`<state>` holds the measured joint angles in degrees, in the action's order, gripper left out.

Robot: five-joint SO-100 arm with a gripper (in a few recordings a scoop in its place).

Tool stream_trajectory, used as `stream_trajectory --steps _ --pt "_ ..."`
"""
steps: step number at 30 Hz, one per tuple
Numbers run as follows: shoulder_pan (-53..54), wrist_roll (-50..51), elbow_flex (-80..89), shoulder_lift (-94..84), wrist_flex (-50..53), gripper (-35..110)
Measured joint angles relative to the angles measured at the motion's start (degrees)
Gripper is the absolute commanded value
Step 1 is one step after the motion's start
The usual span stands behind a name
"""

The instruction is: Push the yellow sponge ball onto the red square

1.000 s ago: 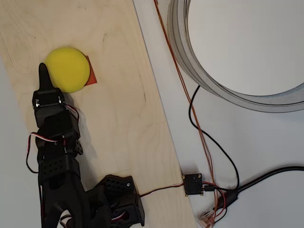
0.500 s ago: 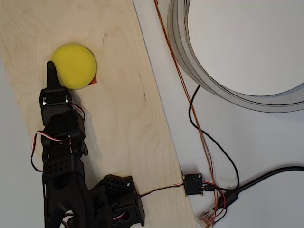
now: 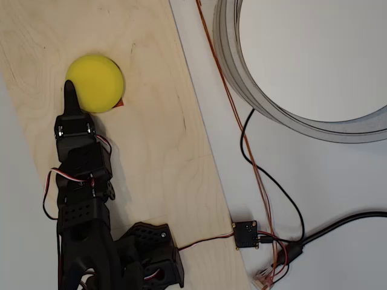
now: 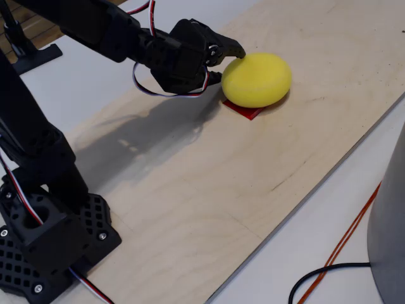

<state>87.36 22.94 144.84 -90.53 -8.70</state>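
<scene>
The bright yellow, matte, round foam ball (image 3: 95,83) sits on the pale plywood board (image 3: 151,151), covering most of the small flat orange-red square patch (image 4: 243,110); only a sliver shows at the ball's edge. The black two-finger gripper (image 4: 233,52) touches the ball's side, fingers partly open. The push looks nearly finished; at most a gentle nudge would centre the ball.

Light was bright and even in both views; the arm (image 4: 107,28) cast a soft shadow on the board (image 4: 190,183); focus stayed sharp.
</scene>
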Motion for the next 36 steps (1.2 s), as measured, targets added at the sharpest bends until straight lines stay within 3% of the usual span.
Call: stream_trajectory --steps 36 --pt "-1.76 4.31 6.15 -10.72 -0.62 20"
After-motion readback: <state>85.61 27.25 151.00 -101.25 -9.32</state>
